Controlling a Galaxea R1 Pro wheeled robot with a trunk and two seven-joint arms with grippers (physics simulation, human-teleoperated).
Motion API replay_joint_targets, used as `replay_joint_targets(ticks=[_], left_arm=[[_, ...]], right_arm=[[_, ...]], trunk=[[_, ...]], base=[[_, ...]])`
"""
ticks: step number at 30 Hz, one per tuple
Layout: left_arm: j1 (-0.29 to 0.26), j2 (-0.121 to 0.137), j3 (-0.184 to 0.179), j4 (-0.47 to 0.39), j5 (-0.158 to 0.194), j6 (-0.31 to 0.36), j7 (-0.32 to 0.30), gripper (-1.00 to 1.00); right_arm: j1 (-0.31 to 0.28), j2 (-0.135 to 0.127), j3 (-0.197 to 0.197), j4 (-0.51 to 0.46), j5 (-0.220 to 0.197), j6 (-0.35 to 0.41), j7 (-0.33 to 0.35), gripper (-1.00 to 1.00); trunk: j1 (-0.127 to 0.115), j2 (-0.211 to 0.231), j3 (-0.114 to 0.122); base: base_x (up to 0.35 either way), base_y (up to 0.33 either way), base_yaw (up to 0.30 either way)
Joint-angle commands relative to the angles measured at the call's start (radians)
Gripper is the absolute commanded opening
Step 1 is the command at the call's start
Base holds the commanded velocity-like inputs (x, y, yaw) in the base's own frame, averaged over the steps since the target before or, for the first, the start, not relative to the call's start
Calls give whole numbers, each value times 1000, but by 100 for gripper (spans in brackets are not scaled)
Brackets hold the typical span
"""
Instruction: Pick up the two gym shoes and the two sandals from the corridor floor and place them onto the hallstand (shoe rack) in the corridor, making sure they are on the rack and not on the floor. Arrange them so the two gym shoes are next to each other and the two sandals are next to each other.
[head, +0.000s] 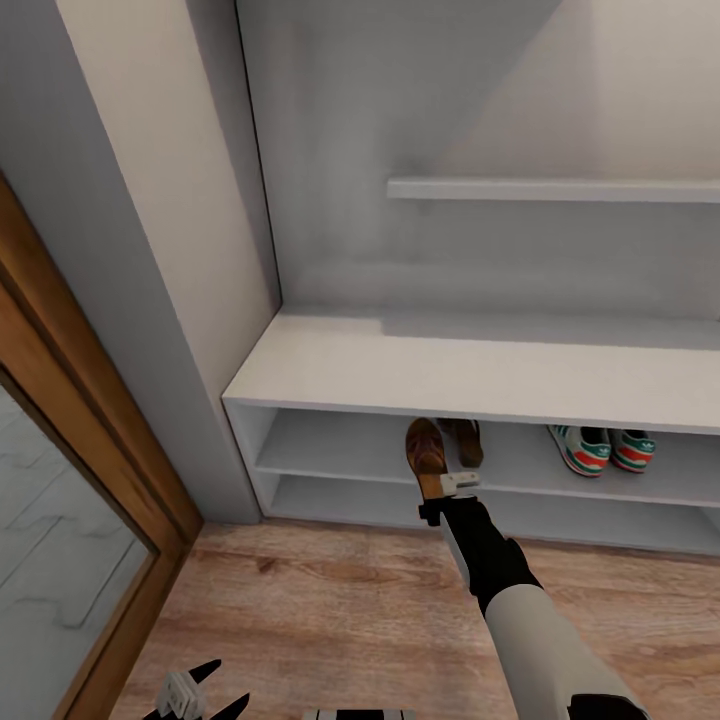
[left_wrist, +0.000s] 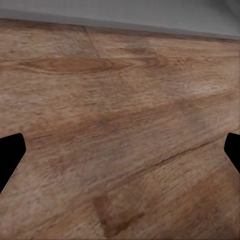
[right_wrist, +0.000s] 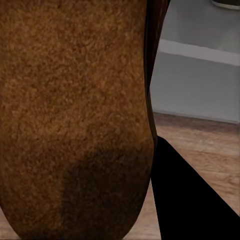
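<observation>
The large pale grey-white hallstand (head: 480, 375) stands against the wall, with a wide flat bench top, two low open shelves beneath it and a narrow wall shelf (head: 553, 189) mounted higher up. On the upper of the two low shelves, toward the right, the pair of white lace-up gym shoes with green side stripes and red heel marks (head: 601, 449) sits side by side, the two shoes just beside each other with heels pointing outward.

Farther left on that same shelf lies one dark brown leather sandal (head: 467, 441), set back under the bench top. Just beside it, the second dark brown leather sandal with a tan footbed (head: 425, 447) is at the shelf's front edge, its heel end projecting out past the edge. The right gripper (head: 448, 487) is closed on that projecting heel end, the black-sleeved right arm reaching up from the lower part of the head view. In the right wrist view the sandal's rough brown surface (right_wrist: 75, 115) is very close, with one black finger (right_wrist: 190, 200) alongside it and the grey shelf front and wood floor behind.

The left gripper (head: 195, 697) hangs low over the light brown wood-grain plank floor (head: 330, 610), well apart from the hallstand, its black fingers (left_wrist: 10, 155) spread wide with nothing between them. A wood-framed opening stands at the left.
</observation>
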Motion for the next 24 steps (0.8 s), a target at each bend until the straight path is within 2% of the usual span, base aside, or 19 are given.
replay_joint_targets(ticks=[1,4,10,24], left_arm=[[-1,0,5,0,-4,-3,-5,100],[-1,0,5,0,-4,-3,-5,100],[-1,0,5,0,-4,-3,-5,100],[-1,-1,4,0,-4,-5,-5,100]], right_arm=[[0,1,-4,-2,2,4,0,-100],[0,1,-4,-2,2,4,0,-100],[0,1,-4,-3,2,4,0,-100],[0,1,-4,-4,2,4,0,-100]], trunk=[[0,0,-1],[0,0,-1],[0,0,-1],[0,0,-1]], base=[[24,0,0],[66,0,0],[252,0,0],[74,0,0]])
